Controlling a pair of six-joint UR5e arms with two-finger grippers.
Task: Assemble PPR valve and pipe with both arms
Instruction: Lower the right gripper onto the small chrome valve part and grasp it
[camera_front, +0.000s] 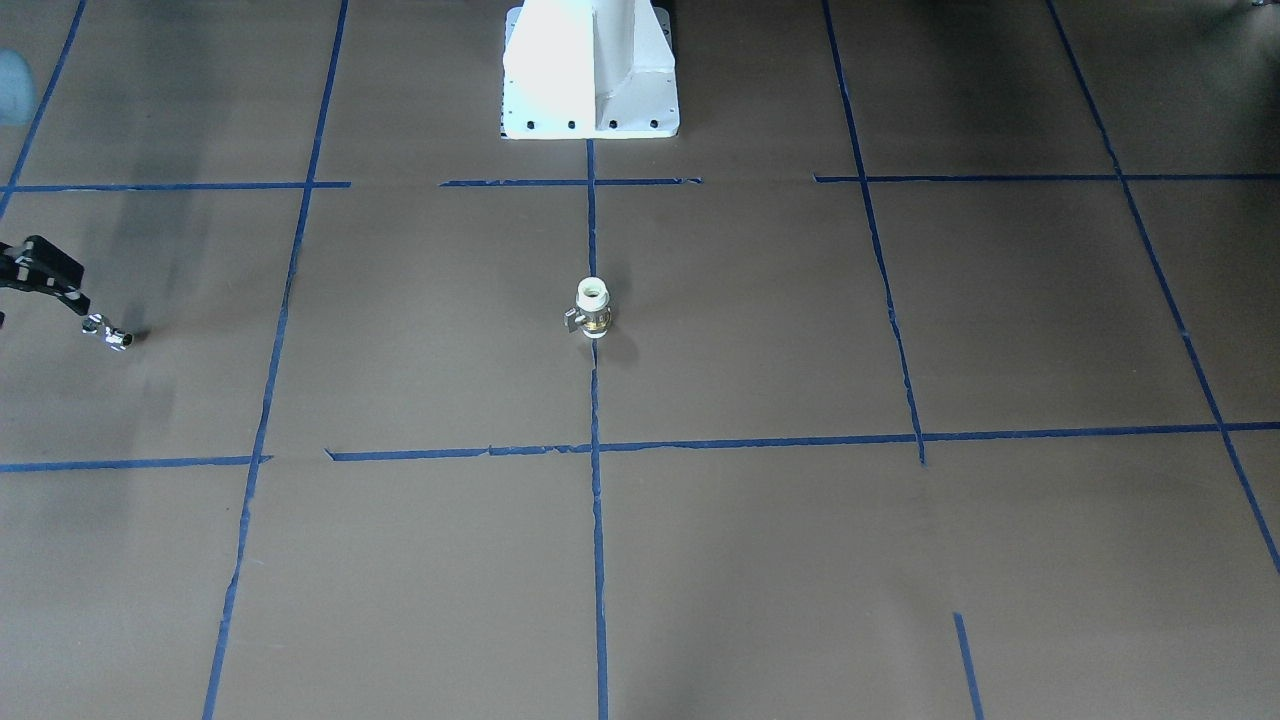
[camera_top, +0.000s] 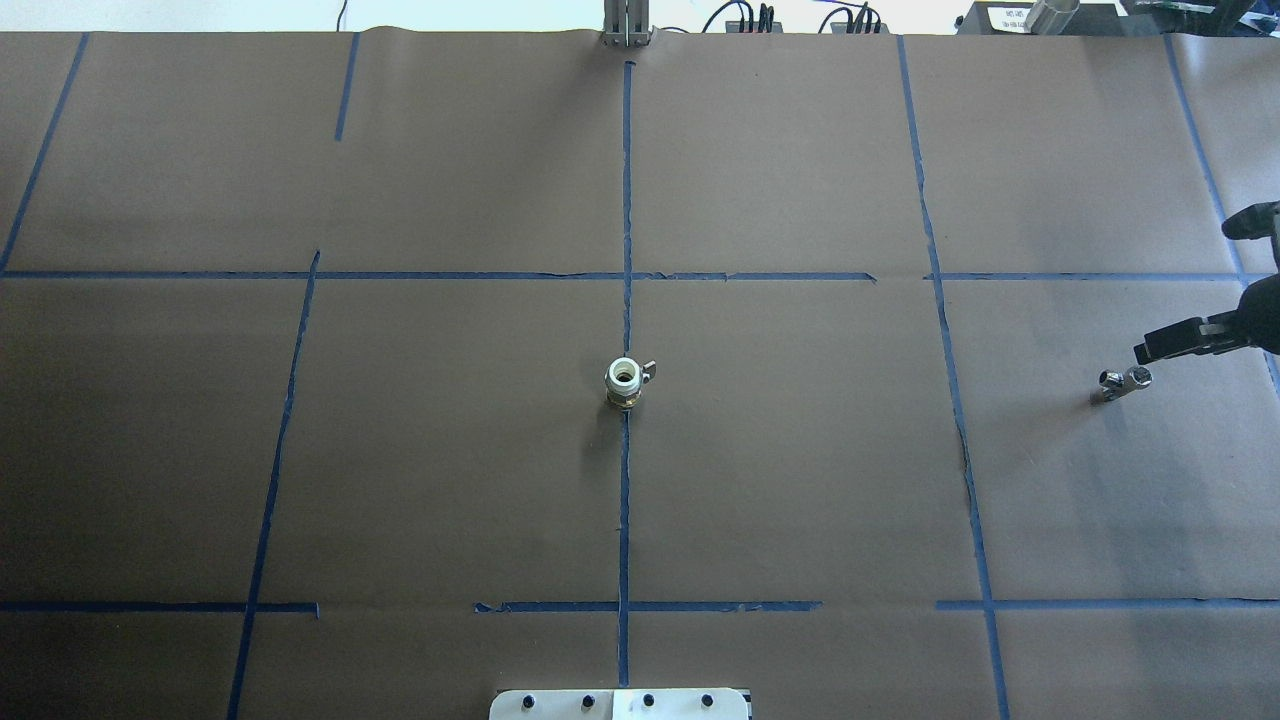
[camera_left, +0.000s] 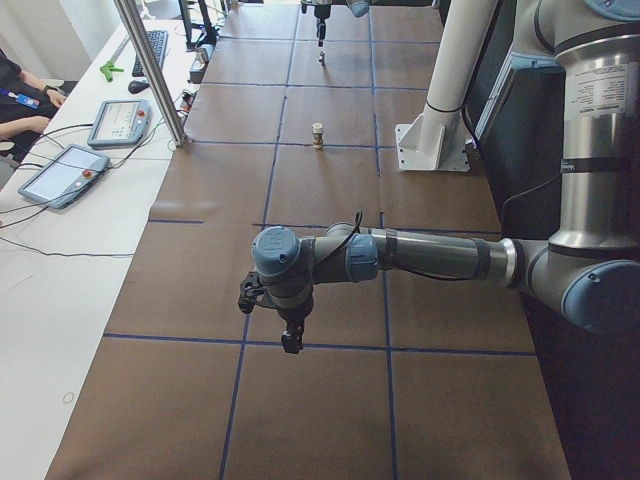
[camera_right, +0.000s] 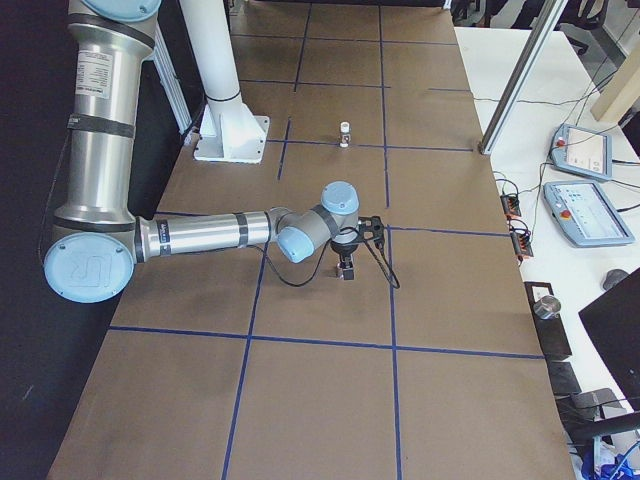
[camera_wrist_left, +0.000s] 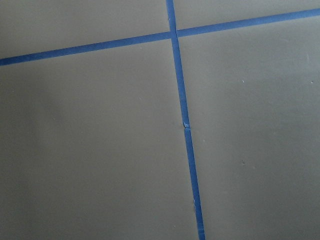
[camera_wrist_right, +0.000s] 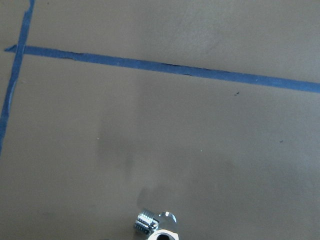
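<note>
PPR valve (camera_top: 624, 380) stands upright at table centre, right on the middle blue tape line (camera_top: 626, 200), open white end up, small lever sticking out sideways; nothing touches it. Pipe (camera_top: 1122, 383) stands upright on the brown paper of the table (camera_top: 800, 450), far out on the robot's right, well apart from the valve. Right gripper (camera_top: 1160, 347) hangs just beside and over the pipe, tips pointing at it; pipe is not lifted, contact unclear, and whether the fingers are spread or pressed together cannot be told. Right wrist view shows only the top of the chrome piece at the bottom edge, plus paper and tape. Right arm (camera_right: 200, 235) reaches out low and long from the robot side, forearm roughly level. Left arm (camera_left: 430, 255) is stretched the same way over the table's other end, left gripper (camera_left: 291, 340) pointing down above a tape line, holding nothing visible; it shows only from the side, so finger spread cannot be told. Left wrist view: bare paper and a tape cross. White pedestal base (camera_front: 590, 70) sits at the robot edge, in line with the valve.
</note>
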